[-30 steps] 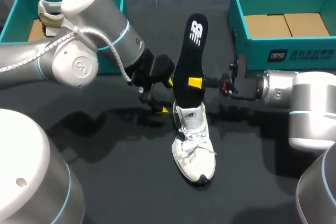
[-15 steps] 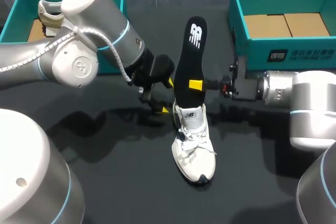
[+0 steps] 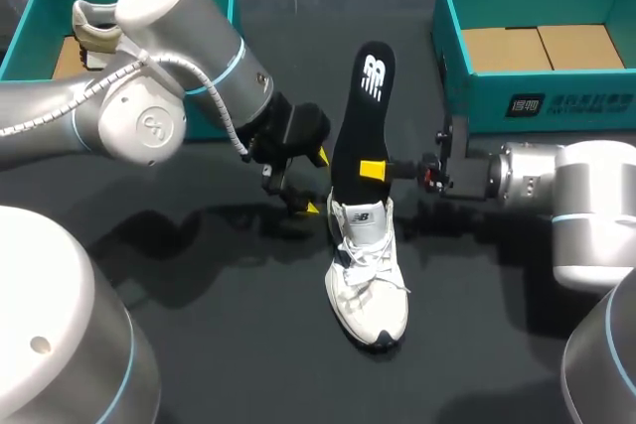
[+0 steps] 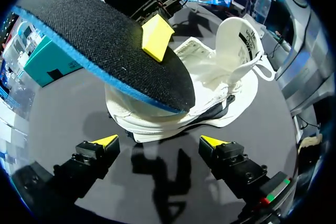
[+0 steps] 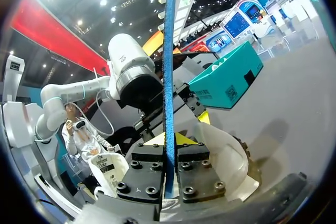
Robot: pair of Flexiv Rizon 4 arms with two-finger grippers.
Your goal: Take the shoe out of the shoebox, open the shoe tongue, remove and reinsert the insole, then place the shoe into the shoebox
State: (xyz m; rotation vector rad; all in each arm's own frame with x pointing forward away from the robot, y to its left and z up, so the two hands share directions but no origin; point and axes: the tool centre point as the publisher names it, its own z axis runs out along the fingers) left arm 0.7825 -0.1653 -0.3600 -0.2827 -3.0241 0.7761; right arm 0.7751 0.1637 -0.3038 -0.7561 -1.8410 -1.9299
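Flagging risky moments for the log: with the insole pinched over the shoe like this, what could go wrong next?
1. The right gripper pinches the insole only near its lower end. The long free part could pivot or slip when pushed into the shoe.
2. The left gripper is open and apart from the shoe, so nothing steadies it, and a push may slide or tip it.

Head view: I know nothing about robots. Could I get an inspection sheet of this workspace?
Surface: black table.
Job's things: white shoe on the table; black insole upright over its opening; left shoebox holds a second shoe; right shoebox shows cardboard inside.
Clutter: nothing seen.
Grippers: right end effector shut on the insole; left end effector open, empty, beside the shoe.
Cables: pale cable along the left arm.
Surroundings: nothing seen.
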